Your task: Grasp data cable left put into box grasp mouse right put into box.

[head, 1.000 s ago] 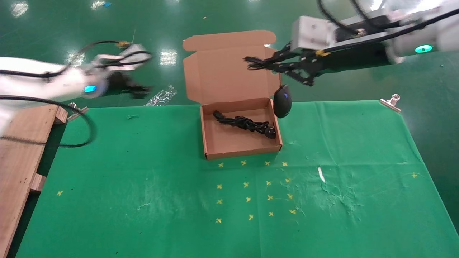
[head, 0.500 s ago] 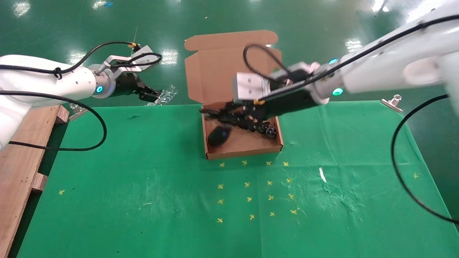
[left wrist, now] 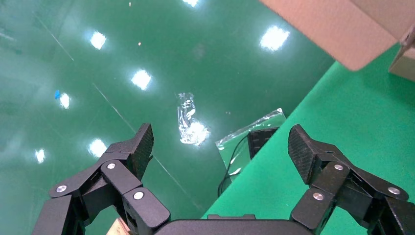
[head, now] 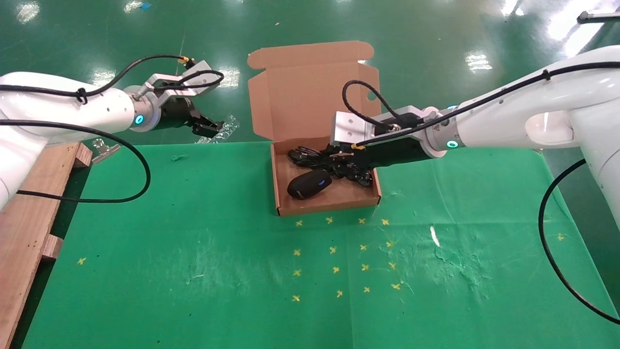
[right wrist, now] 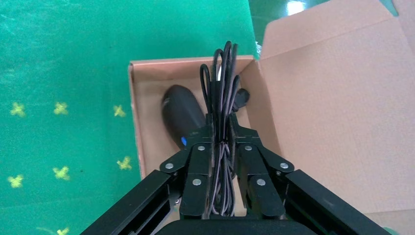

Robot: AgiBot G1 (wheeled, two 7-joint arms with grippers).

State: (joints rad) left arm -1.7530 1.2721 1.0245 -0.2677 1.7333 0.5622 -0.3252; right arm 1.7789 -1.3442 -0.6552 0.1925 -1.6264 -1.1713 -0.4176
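The brown cardboard box (head: 329,206) stands open at the table's back middle, its lid (head: 300,92) up. The glossy black mouse (head: 310,184) with its blue light lies on the box floor; it also shows in the right wrist view (right wrist: 181,115). My right gripper (head: 339,160) is low over the box, shut on the mouse's bundled thin wire (right wrist: 222,73). The data cable (head: 363,179) lies in the box, mostly hidden under that gripper. My left gripper (head: 208,127) is open and empty, off the table's far left edge.
A clear plastic bag (head: 218,131) lies on the floor behind the table, near the left gripper (left wrist: 222,147). A wooden pallet (head: 29,194) stands at the left. Yellow cross marks (head: 334,269) dot the green cloth in front of the box.
My right gripper came down from the box's upper right into the box. The mouse, hanging by its wire before, now rests on the box floor. The left arm shifted slightly.
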